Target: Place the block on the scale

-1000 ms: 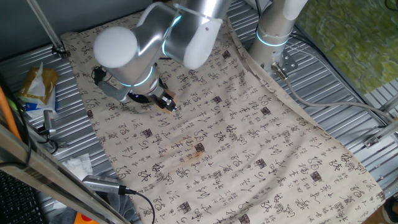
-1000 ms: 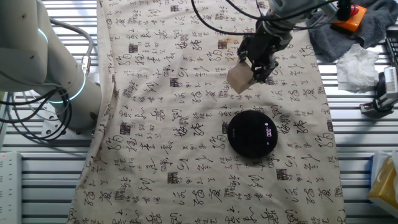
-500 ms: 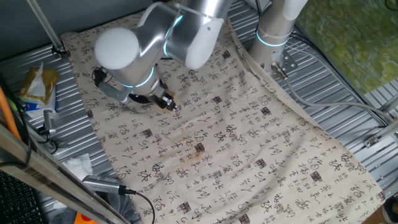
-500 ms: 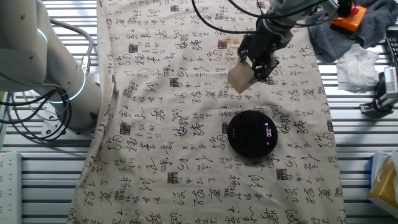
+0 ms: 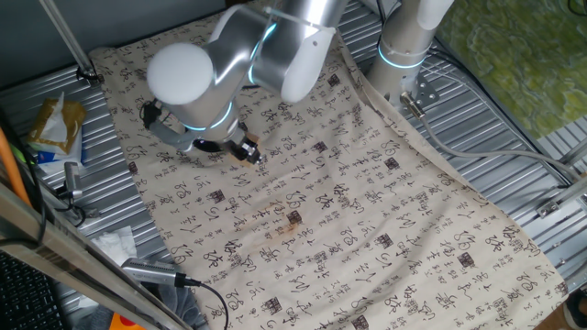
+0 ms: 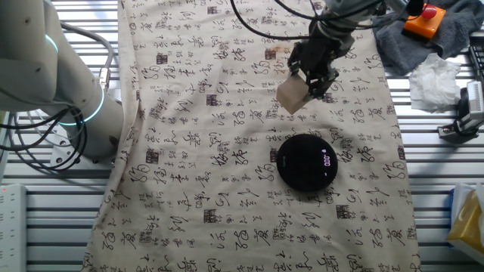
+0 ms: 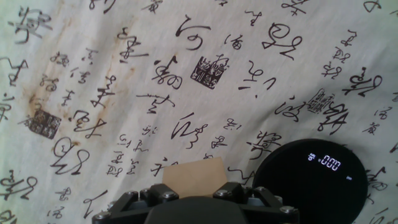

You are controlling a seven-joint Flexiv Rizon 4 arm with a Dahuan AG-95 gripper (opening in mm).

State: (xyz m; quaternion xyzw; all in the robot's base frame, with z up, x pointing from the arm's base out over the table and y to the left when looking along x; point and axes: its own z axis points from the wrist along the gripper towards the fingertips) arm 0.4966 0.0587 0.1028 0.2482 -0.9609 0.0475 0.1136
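Cloth: a pale tablecloth [image 6: 227, 174] printed with black calligraphy and small square seal marks covers the ribbed metal table [image 5: 514, 137]; a brown stain [image 5: 293, 220] marks it in one fixed view.
Arm: the silver arm [image 5: 248, 55] reaches over the cloth, its wrist turned down toward the fabric.
Scale: the scale [image 6: 306, 162] lies flat on the cloth as a round black disc, its lit display reading 000 in the hand view [image 7: 311, 183].
Gripper: the gripper [image 6: 308, 74] hangs above the cloth with its fingers pinched on the block, one against each side.
Block: the block [image 6: 292, 95] is a pale tan wooden cube, held clear of the cloth, beside the scale and not over it in the other fixed view; in the hand view [image 7: 194, 176] it sits just left of the disc's rim.
Clutter: crumpled white paper [image 6: 435, 81] and a grey rag [image 6: 401, 41] lie at the table edge, well apart from the scale.
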